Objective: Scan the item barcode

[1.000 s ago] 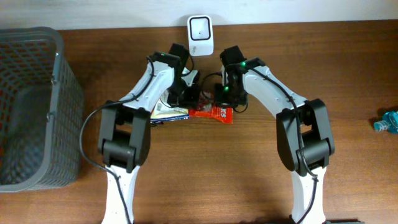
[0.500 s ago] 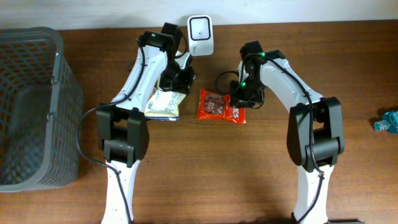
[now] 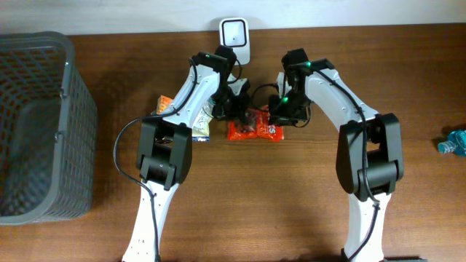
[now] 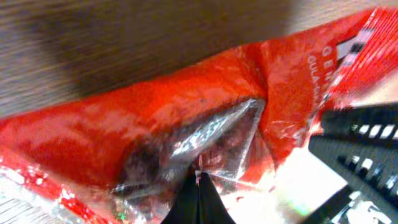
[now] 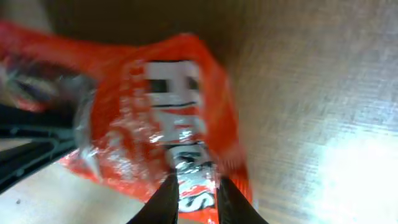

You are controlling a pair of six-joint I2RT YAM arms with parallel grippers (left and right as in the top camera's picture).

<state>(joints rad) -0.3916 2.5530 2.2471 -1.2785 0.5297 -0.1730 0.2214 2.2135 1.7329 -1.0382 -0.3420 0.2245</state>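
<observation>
A red snack bag [image 3: 253,131] with a clear window lies on the wooden table [image 3: 291,204], just below the white barcode scanner [image 3: 234,40]. My right gripper [image 3: 279,120] is at the bag's right end. In the right wrist view, its fingers [image 5: 194,183] are closed on the bag's [image 5: 155,106] printed edge. My left gripper [image 3: 237,113] is over the bag's left part. In the left wrist view, its jaws [image 4: 199,182] are shut tip to tip, and the tips touch the crinkled clear film of the bag [image 4: 155,112]. No barcode shows.
A white and green packet [image 3: 198,129] and an orange packet [image 3: 164,104] lie left of the red bag. A grey mesh basket [image 3: 69,94] fills the left side. A teal wrapper [image 3: 454,140] sits at the table's right edge.
My left gripper moved right and slightly down onto the red bag. The bag lay flat half a second ago and now looks narrower and bunched. My right arm has moved a little to the right.
</observation>
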